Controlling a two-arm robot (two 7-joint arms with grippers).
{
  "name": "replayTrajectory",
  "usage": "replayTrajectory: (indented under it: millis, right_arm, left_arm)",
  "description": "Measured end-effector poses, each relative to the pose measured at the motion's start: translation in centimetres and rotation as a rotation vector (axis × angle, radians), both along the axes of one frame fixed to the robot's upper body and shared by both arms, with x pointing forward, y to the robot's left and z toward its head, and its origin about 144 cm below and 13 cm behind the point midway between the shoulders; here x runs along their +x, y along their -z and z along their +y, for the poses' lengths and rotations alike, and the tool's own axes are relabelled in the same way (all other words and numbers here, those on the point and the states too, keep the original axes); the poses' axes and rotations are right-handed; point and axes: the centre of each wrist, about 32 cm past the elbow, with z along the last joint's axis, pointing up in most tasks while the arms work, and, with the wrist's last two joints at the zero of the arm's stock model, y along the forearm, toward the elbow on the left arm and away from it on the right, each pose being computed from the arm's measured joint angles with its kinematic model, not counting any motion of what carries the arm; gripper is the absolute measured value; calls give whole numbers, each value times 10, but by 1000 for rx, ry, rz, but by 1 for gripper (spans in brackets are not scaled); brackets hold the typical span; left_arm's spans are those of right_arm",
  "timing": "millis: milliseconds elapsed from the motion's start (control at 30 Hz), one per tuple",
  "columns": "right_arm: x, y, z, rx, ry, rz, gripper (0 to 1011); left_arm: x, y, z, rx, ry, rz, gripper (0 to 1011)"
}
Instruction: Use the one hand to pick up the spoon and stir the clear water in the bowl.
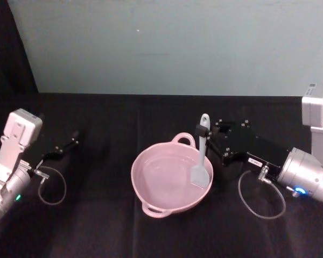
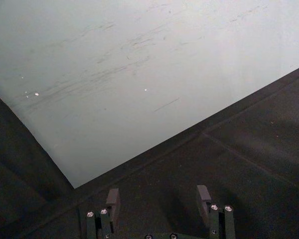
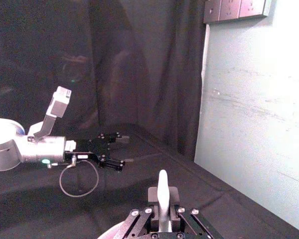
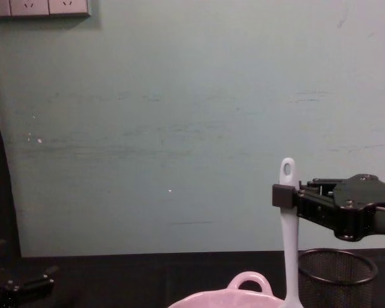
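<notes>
The pale pink bowl [image 1: 169,183] with loop handles holds clear water at the table's middle; its rim [image 4: 244,292] peeks up in the chest view. My right gripper [image 1: 203,131] is shut on the upper handle of the white spoon [image 1: 201,161], which stands nearly upright with its paddle head down inside the bowl at the right side. The spoon [image 4: 287,237] and right gripper [image 4: 283,194] show side-on in the chest view, and the spoon handle [image 3: 162,191] rises between the fingers in the right wrist view. My left gripper [image 1: 72,142] is open, parked far left, also [image 2: 159,196].
A black wire-mesh cup [image 4: 337,277] stands behind my right gripper, right of the bowl. A pale wall [image 1: 172,43] closes off the back of the black-covered table [image 1: 97,226]. Loose cable loops hang by both wrists.
</notes>
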Motion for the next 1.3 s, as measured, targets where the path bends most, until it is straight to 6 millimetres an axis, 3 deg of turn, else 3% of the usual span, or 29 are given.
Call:
replayTrajectory:
  millis: [233, 667, 933, 1300]
  right_arm:
    - [0, -6, -4, 20, 9, -25, 124]
    - [17, -20, -3, 164, 28, -97, 124]
    - [19, -29, -17, 230, 101, -60, 124]
    - [22, -26, -36, 310, 176, -7, 124]
  left_arm:
    - [0, 0, 0, 0, 0, 0, 1005]
    - [0, 0, 0, 0, 0, 0, 1005]
    - [0, 0, 0, 0, 0, 0, 1005]
    - [0, 0, 0, 0, 0, 0, 1005]
